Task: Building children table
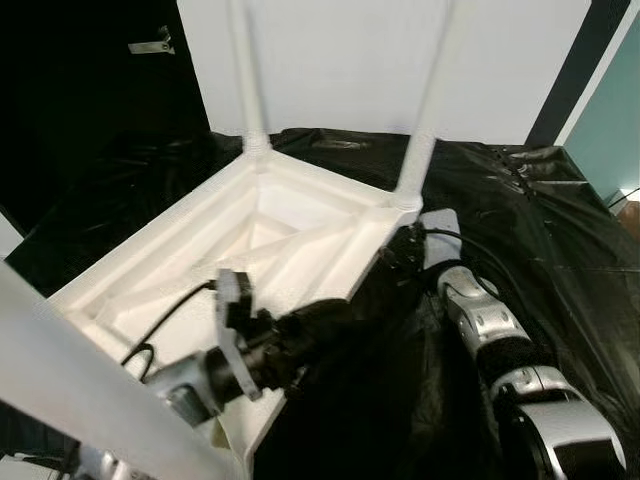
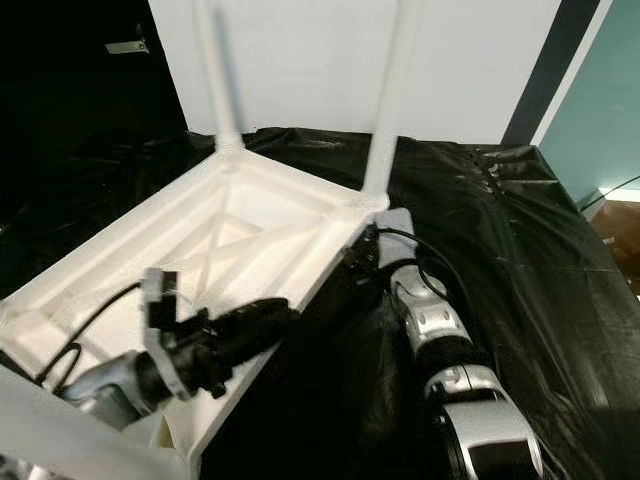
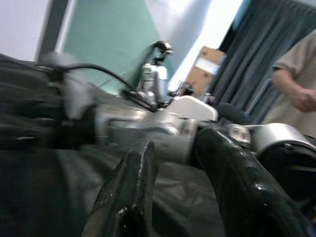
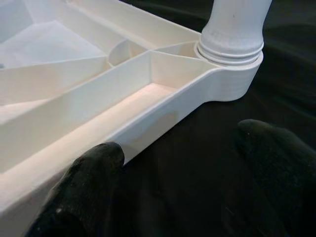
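The white children's table (image 1: 150,250) lies upside down on a black sheet, its ribbed underside facing up. Two white legs (image 1: 247,70) (image 1: 425,110) stand upright in its far corners. A third leg (image 1: 90,390) crosses the near left foreground. My left gripper (image 1: 325,315) reaches over the table's near right rim; its fingers (image 3: 133,187) are open with nothing between them. My right gripper (image 4: 182,143) is open beside the far right corner, one finger (image 4: 94,168) close against the rim (image 4: 163,118), just short of the leg socket (image 4: 232,54).
The black sheet (image 1: 560,250) covers the worktop all around. A white board (image 1: 400,50) stands behind the table, with a teal wall (image 1: 610,130) at the right. A person (image 3: 296,74) stands by a dark curtain, near a cardboard box (image 3: 210,61).
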Controlling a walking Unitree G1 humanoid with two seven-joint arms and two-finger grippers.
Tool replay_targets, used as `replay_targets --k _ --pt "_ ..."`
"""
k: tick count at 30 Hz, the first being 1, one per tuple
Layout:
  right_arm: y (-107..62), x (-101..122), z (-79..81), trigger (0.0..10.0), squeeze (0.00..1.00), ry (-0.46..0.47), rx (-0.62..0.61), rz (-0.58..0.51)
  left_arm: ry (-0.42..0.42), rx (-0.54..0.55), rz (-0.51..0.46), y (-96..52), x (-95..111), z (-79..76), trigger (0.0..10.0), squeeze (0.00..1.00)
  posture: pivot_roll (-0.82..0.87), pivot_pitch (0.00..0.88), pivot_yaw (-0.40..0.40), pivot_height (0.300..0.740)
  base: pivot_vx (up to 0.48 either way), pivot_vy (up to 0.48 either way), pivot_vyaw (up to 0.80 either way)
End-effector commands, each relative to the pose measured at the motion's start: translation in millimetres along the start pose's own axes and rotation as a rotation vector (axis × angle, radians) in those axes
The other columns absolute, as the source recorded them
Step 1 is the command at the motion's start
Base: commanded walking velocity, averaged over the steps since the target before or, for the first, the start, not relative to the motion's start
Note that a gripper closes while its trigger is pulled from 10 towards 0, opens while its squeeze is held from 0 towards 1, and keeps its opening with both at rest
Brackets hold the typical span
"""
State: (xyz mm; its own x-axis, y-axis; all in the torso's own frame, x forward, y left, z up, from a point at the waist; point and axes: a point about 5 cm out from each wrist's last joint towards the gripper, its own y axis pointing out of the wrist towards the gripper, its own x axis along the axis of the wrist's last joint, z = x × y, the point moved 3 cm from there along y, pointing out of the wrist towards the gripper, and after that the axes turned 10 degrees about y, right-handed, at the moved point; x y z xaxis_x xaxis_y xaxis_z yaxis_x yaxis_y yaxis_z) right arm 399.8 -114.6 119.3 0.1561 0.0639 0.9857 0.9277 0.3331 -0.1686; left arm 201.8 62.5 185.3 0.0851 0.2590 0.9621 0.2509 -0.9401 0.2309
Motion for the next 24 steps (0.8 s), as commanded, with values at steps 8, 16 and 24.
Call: replay_targets --k 8,16,24 --pt "8.5 10 7.6 10.0 0.0 -0.045 0.022 -0.037 0.091 -0.051 -0.007 22.7 -5 1.2 10.0 0.0 0.04 0.0 -0.014 0.74 0.0 0.0 0.0" --pt "-10.5 -8 -18.0 10.0 0.0 -0.042 -0.06 -0.039 0.255 0.163 0.065 6.3 -2 48.0 10.0 0.0 0.04 0.0 -0.02 0.74 0.0 0.0 0.0" --pt "-32.8 -25 -32.5 10.0 0.0 0.005 -0.106 -0.07 0.351 0.276 0.154 -21.8 8 86.0 10.0 0.0 0.03 0.0 -0.023 0.74 0.0 0.0 0.0"
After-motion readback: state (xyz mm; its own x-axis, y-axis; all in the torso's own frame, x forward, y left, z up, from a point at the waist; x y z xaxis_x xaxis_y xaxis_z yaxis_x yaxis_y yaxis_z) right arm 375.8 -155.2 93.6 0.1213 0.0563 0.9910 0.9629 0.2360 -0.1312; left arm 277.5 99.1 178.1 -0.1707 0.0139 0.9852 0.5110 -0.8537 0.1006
